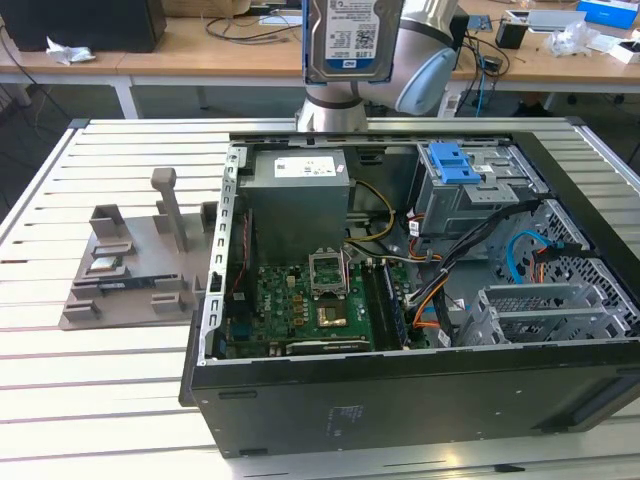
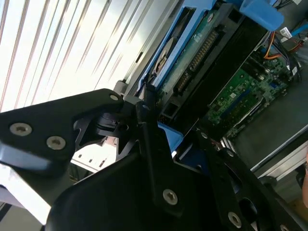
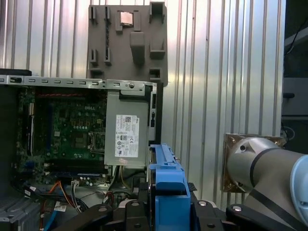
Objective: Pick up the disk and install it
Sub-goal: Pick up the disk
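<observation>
Disk (image 1: 352, 38), its white-and-blue barcoded label facing outward, hangs upright above the open computer case (image 1: 400, 400) on the slatted bench (image 1: 120, 380), clamped in the raised arm's (image 1: 425, 60) end effector (image 2: 153, 113).

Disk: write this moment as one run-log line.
disk: aloft, outside case | gripper: shut on disk | install: not done

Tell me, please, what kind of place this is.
Probably a robotics lab or workshop: an open computer case lies on a slatted metal table, the arm holds the disk aloft, and cluttered benches stand behind.
</observation>
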